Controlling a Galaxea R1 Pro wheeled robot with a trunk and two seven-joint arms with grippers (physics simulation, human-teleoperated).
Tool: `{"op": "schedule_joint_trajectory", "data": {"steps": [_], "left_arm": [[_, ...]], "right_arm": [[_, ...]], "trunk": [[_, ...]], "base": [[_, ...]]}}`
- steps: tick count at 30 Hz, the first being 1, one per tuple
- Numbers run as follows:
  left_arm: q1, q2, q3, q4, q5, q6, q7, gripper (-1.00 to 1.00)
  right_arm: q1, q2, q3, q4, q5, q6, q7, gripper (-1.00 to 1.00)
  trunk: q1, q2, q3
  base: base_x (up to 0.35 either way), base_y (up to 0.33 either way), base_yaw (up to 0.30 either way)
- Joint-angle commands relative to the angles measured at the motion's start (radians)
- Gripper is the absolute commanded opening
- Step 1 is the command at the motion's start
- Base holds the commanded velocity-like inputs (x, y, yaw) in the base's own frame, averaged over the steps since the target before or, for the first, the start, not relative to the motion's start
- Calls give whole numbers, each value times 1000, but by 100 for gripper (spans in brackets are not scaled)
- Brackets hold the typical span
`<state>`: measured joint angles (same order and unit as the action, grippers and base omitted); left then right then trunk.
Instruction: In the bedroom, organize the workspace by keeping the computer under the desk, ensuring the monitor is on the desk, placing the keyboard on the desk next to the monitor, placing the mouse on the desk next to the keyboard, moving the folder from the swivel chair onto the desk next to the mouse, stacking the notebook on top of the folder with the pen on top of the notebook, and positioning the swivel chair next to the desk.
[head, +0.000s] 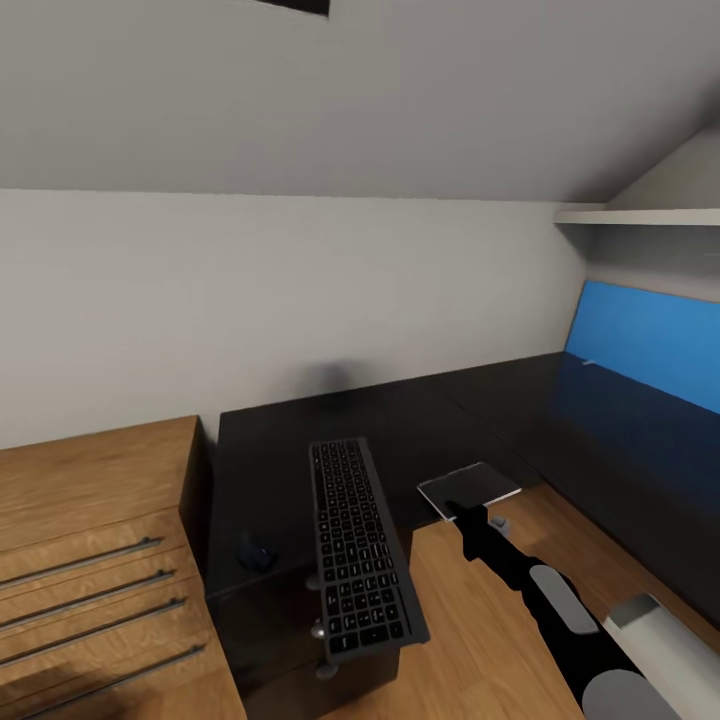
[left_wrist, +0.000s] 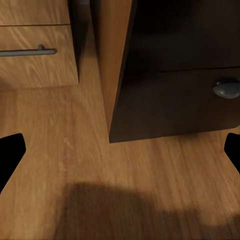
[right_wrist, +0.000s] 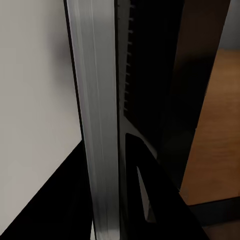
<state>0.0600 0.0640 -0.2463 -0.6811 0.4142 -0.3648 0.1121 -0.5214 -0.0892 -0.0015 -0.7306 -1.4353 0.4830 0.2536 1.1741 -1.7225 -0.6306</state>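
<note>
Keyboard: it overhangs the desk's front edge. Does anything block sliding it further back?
Nothing visible does. The desk top behind the keyboard is bare to the wall. A small dark object lies left of it; the notebook in the right gripper is off to its right.

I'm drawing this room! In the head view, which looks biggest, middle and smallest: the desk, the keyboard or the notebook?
1. desk, by far the largest
2. keyboard
3. notebook, smallest, clearly shorter than the keyboard
</note>
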Motion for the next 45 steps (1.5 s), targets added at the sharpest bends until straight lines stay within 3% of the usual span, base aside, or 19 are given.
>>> {"op": "schedule_joint_trajectory", "data": {"steps": [1,28,29,45], "left_arm": [[0,2,-8,-2,6,-3,10,100],[0,2,-8,-2,6,-3,11,100],[0,2,-8,-2,6,-3,11,100],[0,2,-8,-2,6,-3,12,100]], "right_arm": [[0,0,0,2,9,2,-1,-100],[0,-1,1,0,10,2,-2,-100],[-1,-1,1,0,10,2,-2,100],[0,-1,0,-4,10,1,-2,100]], "trunk": [[0,0,-1],[0,0,-1],[0,0,-1],[0,0,-1]], "base": [[172,0,0],[20,0,0],[0,0,0],[0,0,0]]}}
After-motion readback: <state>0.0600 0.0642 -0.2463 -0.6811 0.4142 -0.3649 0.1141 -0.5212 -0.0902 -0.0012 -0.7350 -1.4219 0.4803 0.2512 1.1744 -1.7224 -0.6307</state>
